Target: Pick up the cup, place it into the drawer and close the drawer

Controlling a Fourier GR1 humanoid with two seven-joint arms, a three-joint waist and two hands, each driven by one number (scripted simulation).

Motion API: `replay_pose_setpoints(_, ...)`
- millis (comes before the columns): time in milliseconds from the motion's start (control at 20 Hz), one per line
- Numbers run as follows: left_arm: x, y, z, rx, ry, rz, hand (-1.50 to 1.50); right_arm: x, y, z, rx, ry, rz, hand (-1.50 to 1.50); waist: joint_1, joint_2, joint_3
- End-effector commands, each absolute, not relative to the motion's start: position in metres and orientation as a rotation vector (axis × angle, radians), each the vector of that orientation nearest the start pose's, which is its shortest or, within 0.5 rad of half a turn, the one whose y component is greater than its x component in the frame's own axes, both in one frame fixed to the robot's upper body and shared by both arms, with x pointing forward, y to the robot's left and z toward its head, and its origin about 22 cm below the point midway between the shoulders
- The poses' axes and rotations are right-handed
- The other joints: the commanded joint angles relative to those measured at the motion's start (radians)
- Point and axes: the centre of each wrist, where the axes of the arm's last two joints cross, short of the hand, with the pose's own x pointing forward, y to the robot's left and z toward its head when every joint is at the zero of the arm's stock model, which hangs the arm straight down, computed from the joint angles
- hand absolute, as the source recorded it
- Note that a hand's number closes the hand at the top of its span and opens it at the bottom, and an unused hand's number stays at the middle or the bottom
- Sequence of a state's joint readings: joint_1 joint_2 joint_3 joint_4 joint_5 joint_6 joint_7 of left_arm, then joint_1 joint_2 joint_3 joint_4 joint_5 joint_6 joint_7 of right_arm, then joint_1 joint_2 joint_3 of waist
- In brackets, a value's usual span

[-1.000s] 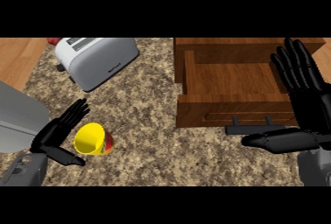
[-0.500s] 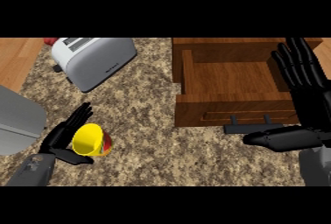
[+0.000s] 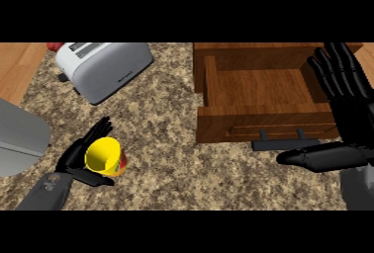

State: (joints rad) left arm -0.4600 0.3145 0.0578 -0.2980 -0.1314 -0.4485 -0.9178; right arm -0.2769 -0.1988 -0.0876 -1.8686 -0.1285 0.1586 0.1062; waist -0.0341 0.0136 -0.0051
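A: Any labels or writing showing?
B: None I'm reading. The toaster [image 3: 106, 69] is lying silver-white at upper left, small dark lettering on its side, a red bit poking out behind its corner, can't tell what.
A: Surface?
B: Speckled brown granite counter [image 3: 161, 143], wood floor showing along the far left, a grey appliance [image 3: 18, 141] cutting in at the left edge.
A: Cup?
B: The yellow cup [image 3: 104, 157] is sitting on the counter lower left, tilted, its mouth facing up at the camera, red on its lower side. The left hand [image 3: 76, 158] is cupping it, fingers up along its left side, thumb curling under its base.
A: Drawer?
B: The wooden drawer [image 3: 256, 126] is standing open at upper right, dark handle at the front.
A: Right hand?
B: The right hand [image 3: 343, 94] is hanging spread, fingers straight over the drawer's right side, thumb pointing left below the handle, holding nothing.
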Motion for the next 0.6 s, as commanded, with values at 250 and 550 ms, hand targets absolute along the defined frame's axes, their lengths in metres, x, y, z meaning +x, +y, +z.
replay_pose_setpoints(250, 0.281, 0.336, -0.122, -0.482, -1.641, -0.304, -1.50, 0.272, -0.259, 0.163, 0.087, -1.990, 0.291, -1.50, -0.004, 0.000, -0.001)
replay_pose_setpoints(550, 0.280, 0.296, -0.137, -0.619, -1.607, -0.290, -1.50, 0.275, -0.259, 0.153, 0.089, -1.997, 0.280, -1.50, -0.008, 0.005, -0.001)
